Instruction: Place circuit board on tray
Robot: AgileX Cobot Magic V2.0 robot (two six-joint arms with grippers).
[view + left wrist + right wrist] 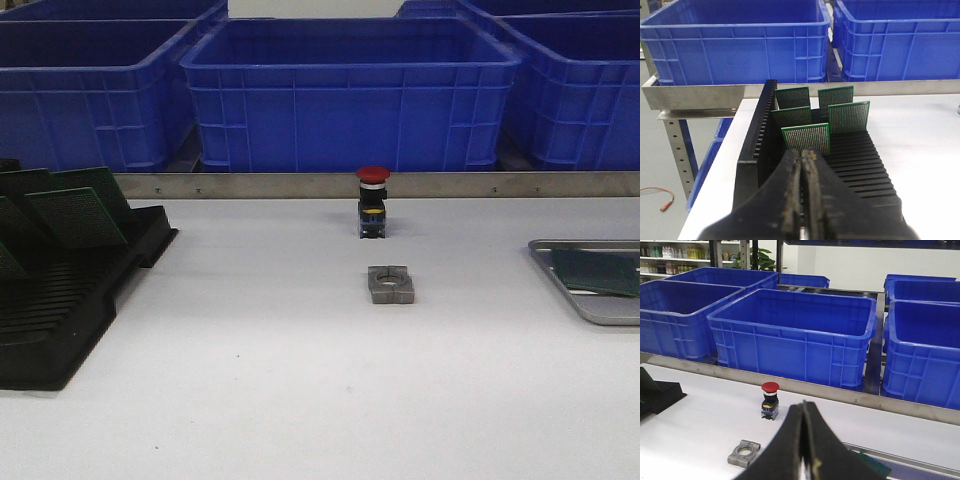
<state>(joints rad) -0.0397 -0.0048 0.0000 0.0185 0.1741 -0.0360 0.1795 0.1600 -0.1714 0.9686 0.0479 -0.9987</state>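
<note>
Behind table: blue bins (350, 95) | left: rack (70, 290) of upright boards (806, 141) | right: tray (590, 310), one board (598, 272) lying in it | left gripper (802, 165) clenched empty well back from the nearest board, should open, straddle its top edge, lift straight | right gripper (804, 432) clenched empty

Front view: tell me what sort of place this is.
Probably an electronics assembly or factory workbench: green circuit boards stand in a black slotted rack, big blue plastic bins line a metal rail behind, and a red pushbutton switch sits on the table.
</note>
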